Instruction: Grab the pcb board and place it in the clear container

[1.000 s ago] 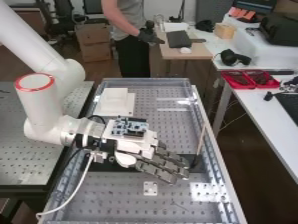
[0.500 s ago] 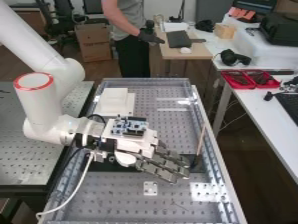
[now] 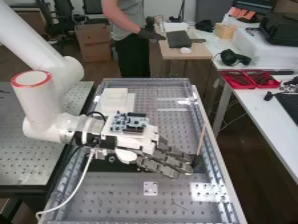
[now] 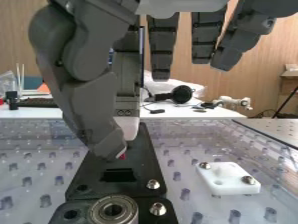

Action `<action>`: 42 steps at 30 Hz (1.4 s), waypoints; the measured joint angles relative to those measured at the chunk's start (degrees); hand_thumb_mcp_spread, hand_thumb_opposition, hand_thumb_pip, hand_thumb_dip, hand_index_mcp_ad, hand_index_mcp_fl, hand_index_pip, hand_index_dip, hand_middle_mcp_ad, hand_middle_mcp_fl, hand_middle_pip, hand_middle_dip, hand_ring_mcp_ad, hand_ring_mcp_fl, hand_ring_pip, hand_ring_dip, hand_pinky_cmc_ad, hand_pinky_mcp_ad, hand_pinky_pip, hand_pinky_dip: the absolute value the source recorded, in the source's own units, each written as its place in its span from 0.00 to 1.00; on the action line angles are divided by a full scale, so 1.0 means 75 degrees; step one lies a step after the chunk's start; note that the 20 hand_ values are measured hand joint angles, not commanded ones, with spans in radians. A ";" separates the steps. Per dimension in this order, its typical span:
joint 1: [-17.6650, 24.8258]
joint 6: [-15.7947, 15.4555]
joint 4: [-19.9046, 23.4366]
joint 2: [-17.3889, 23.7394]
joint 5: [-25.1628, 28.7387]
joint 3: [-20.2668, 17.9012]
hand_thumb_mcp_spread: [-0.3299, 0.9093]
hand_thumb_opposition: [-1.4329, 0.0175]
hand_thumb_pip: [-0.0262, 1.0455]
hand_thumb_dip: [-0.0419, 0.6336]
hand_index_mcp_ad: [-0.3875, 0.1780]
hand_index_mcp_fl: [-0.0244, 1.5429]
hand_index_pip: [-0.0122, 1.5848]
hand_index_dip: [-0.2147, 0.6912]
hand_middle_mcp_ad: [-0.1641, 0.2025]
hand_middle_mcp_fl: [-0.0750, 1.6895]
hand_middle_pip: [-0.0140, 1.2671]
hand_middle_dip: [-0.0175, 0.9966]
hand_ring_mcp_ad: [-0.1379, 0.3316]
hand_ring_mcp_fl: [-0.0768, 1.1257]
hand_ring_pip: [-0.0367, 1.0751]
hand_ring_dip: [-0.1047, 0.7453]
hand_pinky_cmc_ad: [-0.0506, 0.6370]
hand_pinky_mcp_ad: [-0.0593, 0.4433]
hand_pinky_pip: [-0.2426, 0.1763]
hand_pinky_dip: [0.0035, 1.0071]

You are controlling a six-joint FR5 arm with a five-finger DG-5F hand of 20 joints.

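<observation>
High view has the hand (image 3: 138, 143) over the perforated surface (image 3: 120, 197), fingers (image 3: 164, 159) extended, slightly apart

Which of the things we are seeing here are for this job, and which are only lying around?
For the job:
- hand
- perhaps the circuit board on top of the hand; I cannot tell if it is the one meant

Just lying about:
- headset
- red trays
- cardboard boxes
</observation>
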 joint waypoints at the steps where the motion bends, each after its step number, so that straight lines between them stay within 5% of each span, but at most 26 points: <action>1: -0.0001 0.0004 0.0000 0.0013 -0.0010 0.0000 0.70 0.33 0.57 0.42 0.56 0.38 0.95 0.23 0.64 0.14 0.12 0.15 0.75 0.10 0.11 0.17 0.55 0.49 0.52 0.20; 19: 0.0346 0.0164 -0.0110 0.1462 -0.0039 -0.0259 0.70 0.33 0.57 0.42 0.56 0.38 0.95 0.24 0.65 0.15 0.12 0.15 0.75 0.10 0.11 0.17 0.55 0.49 0.51 0.20; 30: 0.1540 0.0459 -0.0217 0.2451 0.0169 -0.0482 0.70 0.33 0.57 0.42 0.56 0.38 0.95 0.24 0.65 0.15 0.12 0.15 0.75 0.10 0.11 0.17 0.55 0.48 0.51 0.20; 42: 0.3017 0.1026 -0.0180 0.2448 0.0460 -0.0279 0.70 0.33 0.57 0.42 0.56 0.38 0.94 0.24 0.66 0.15 0.12 0.15 0.75 0.10 0.11 0.17 0.55 0.49 0.51 0.21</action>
